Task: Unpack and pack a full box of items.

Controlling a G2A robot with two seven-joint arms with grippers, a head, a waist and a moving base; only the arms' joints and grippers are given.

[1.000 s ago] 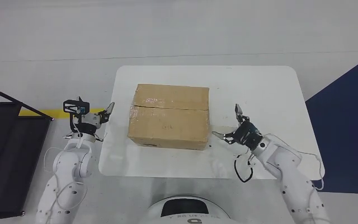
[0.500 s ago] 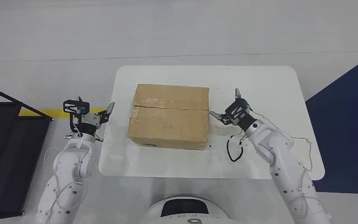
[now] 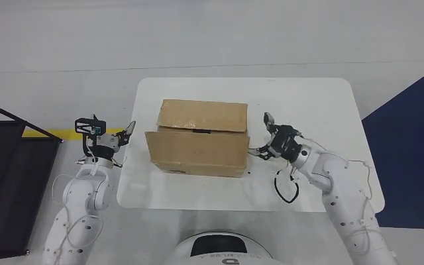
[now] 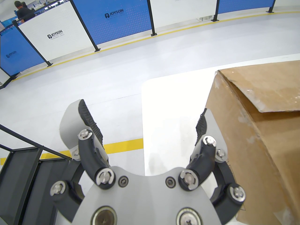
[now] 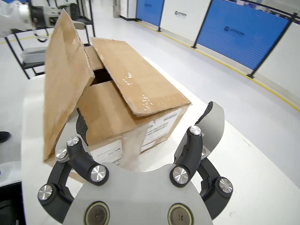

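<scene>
currently, the box (image 3: pixel 199 165) sits on the left half of the bench (image 3: pixel 311 106), with its long sides parallel to the near edge. it is closer to the left edge than to the right edge and stands back from both the far and near edges.

the near flap (image 5: pixel 65 80) stands raised, tilted up on its hinge along the box's near long side. the far flap (image 5: pixel 138 80) lies flat on the box top. a dark gap (image 5: pixel 100 76) is open between the two flaps; the contents cannot be made out. a white label (image 5: pixel 161 127) is fixed to the right end of the box.

the left gripper (image 3: pixel 124 142) is at the left edge of the bench, just beside the left end of the box. its fingers (image 4: pixel 90 120) are spread apart and hold nothing. one finger is over the floor and the other is close to the box end. contact with the box cannot be confirmed.

the right gripper (image 3: pixel 260 136) is over the bench, just beside the right end of the box. its fingers (image 5: pixel 214 115) are spread wide and hold nothing. the fingertip toward the near edge is at the near right corner of the box; whether it touches cannot be determined.

a black rack (image 3: pixel 23 172) stands on the floor beyond the left edge of the bench.
</scene>
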